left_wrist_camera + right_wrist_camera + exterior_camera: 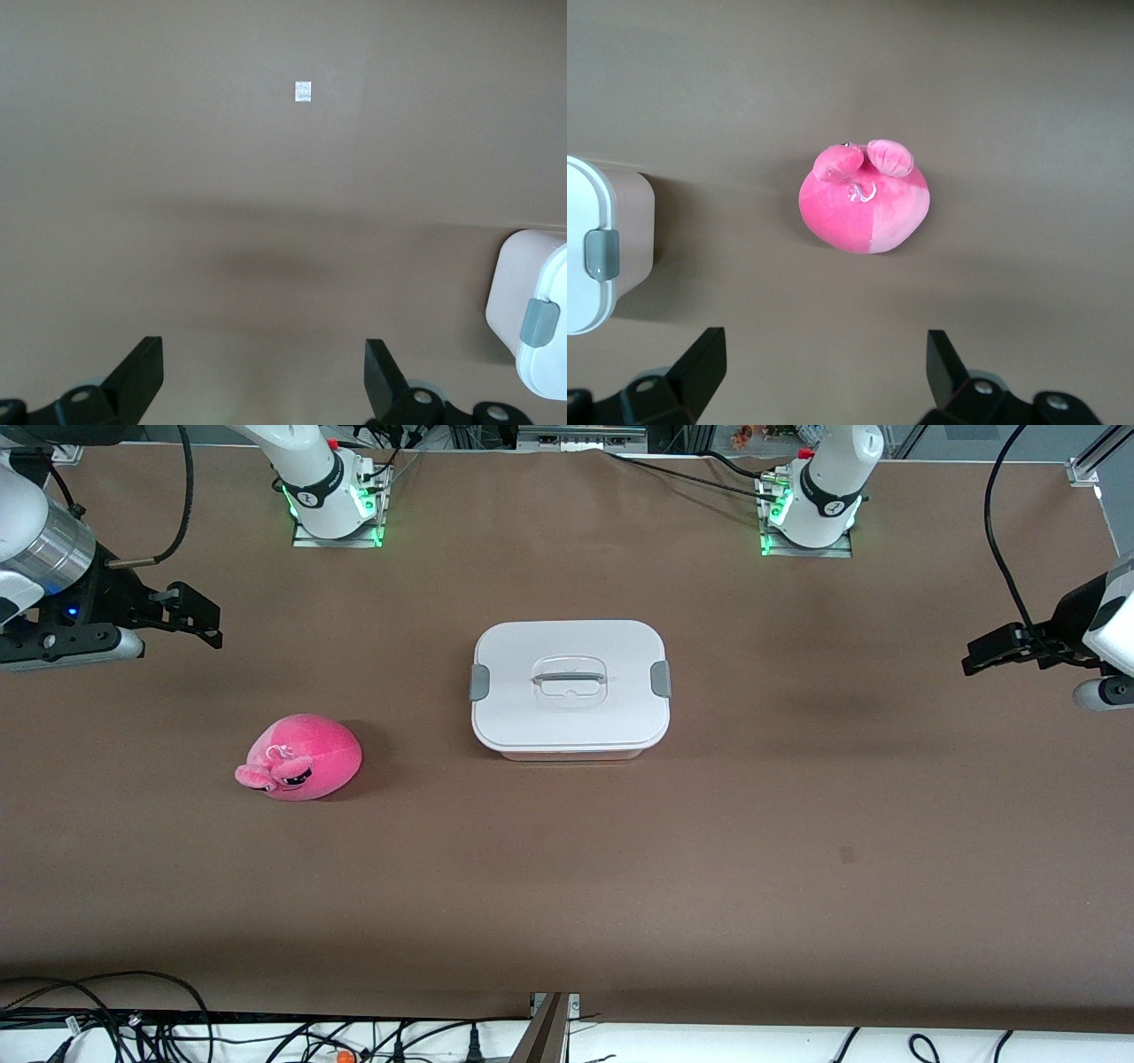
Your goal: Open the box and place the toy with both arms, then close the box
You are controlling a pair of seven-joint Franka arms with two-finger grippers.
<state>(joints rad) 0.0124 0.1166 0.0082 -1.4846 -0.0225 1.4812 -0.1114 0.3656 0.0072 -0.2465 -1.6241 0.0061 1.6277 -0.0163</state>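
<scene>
Brown table [567, 886] holds closed box [570, 686]; left pincer [983, 657] and right pincer [199, 615] hover wide apart.

A hot-pink plush toy [299, 757] with a paler pink face and dark eyes lies on the plain brown table [797, 824], the box [570, 688] pairs a white lid with grey side clips [660, 679] over a translucent pinkish tub, and both white arms carry black grippers.
</scene>
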